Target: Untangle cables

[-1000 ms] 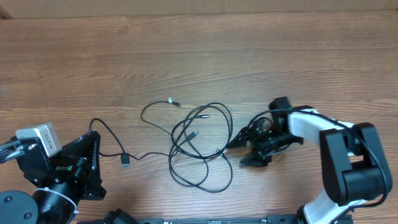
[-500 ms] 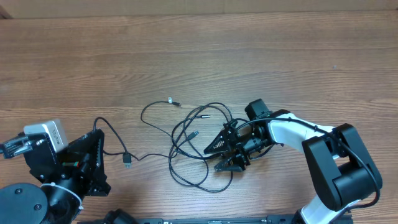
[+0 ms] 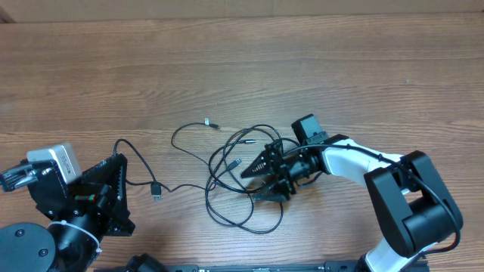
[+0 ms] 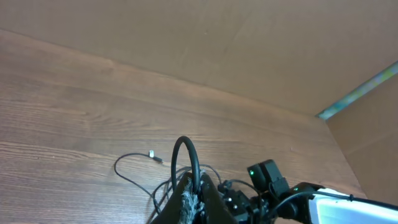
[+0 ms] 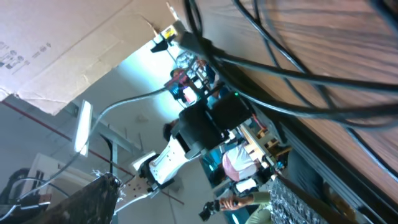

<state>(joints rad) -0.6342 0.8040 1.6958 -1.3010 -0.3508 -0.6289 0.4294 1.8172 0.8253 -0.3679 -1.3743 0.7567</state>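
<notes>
The cables (image 3: pixel 239 178) lie as a knot of overlapping black loops at the middle of the tabletop (image 3: pixel 340 75), flat on the wood, with several strands crossing one another so that no loop looks free to slide out. 1 thin end trails up and to the left and finishes in a small plug (image 3: pixel 208 121) lying clear of the knot. Another cord runs out to the left, where a flat plug (image 3: pixel 156 193) hangs in the air near the left claw (image 3: pixel 117 177). That claw is pinched tight, and the left wrist view shows a cord arching up in a stiff hoop out of its closed fingertips (image 4: pixel 198 202). It therefore seems to hold 1 cord near its plug end, probably as an anchor well apart from the knot. With that end fixed, a pull from the other side should stretch the cord rather than drag the whole bundle. The right claw (image 3: pixel 255 184) sits at the right edge of the knot, its 2 fingers spread wide and set low over the crossing strands, holding nothing. The wide spread looks meant to take in a thin strand lying flat. The right wrist view shows strands passing close across the wood, but which of them lies between the fingers cannot be told. Judging by the crossings left, the untangling has hardly begun.
</notes>
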